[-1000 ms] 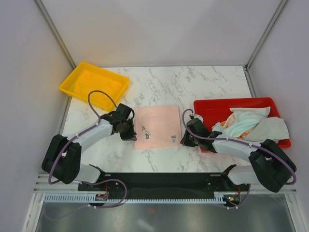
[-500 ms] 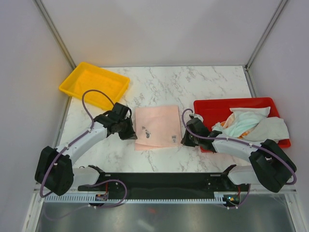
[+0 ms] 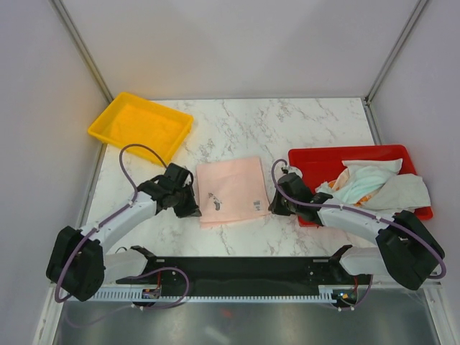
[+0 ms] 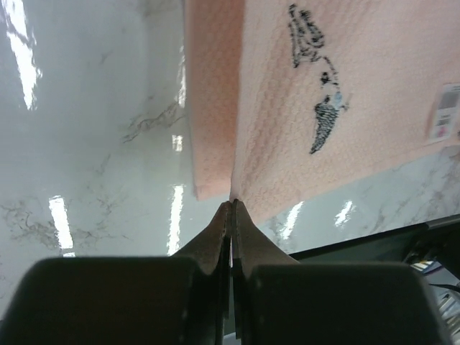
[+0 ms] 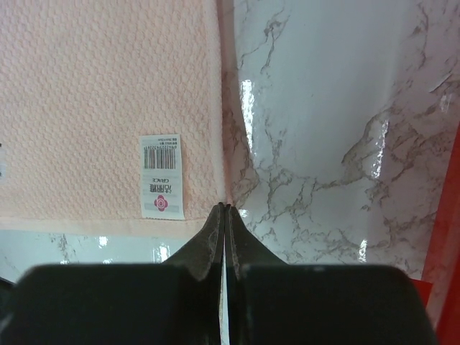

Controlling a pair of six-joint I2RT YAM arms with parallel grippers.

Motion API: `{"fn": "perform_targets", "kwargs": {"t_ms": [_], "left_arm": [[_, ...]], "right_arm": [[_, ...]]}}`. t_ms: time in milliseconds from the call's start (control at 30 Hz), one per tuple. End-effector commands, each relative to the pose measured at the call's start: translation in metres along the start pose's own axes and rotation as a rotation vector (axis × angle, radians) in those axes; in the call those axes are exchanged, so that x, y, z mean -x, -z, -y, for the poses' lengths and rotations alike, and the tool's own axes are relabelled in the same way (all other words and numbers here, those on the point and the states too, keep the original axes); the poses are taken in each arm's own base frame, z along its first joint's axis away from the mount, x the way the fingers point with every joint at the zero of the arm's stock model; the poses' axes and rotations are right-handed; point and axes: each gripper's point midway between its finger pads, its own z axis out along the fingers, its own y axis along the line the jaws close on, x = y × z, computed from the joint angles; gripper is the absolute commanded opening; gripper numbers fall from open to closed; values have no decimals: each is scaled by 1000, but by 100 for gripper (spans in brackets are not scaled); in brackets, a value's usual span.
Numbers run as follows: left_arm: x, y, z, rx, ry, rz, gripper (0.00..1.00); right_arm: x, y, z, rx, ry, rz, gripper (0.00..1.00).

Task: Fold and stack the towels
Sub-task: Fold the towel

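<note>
A pale pink towel (image 3: 233, 188) lies flat in the middle of the marble table, with a small dark print and a white label. My left gripper (image 3: 192, 210) is shut on its near-left corner. In the left wrist view (image 4: 231, 203) the pink towel (image 4: 338, 86) shows a second layer along its left edge. My right gripper (image 3: 275, 208) is shut at the towel's near-right corner. In the right wrist view (image 5: 225, 207) the tips pinch the pink towel's (image 5: 108, 86) edge beside the label (image 5: 162, 176). A heap of cream, mint and white towels (image 3: 374, 183) lies in the red tray.
The red tray (image 3: 316, 159) stands at the right, just beyond my right arm. A yellow tray (image 3: 140, 126) stands at the far left, with nothing in it. Grey walls enclose the table on three sides.
My left gripper has moved a little toward the near edge, drawing the towel's near-left corner with it. The right gripper has stayed at the near-right corner.
</note>
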Motion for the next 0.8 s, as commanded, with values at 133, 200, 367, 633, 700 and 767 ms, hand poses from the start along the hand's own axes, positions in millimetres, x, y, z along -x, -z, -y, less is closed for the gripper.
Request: {"fn": "perform_targets", "kwargs": {"t_ms": [133, 200, 367, 633, 700, 767], "left_arm": [[-49, -38, -26, 33, 81, -112, 2], [-48, -40, -24, 34, 70, -108, 2], [-41, -37, -17, 23, 53, -83, 2], [-45, -35, -19, 28, 46, -96, 2], [-50, -39, -23, 43, 40, -127, 2], [-50, -39, -23, 48, 34, -134, 8]], "right_arm": [[3, -2, -1, -3, 18, 17, 1], [7, -1, -4, 4, 24, 27, 1], [15, 2, -8, 11, 29, 44, 0], [16, 1, -6, -14, 39, 39, 0], [12, -2, -1, -35, 37, 25, 4], [11, -4, 0, -36, 40, 17, 12]]}}
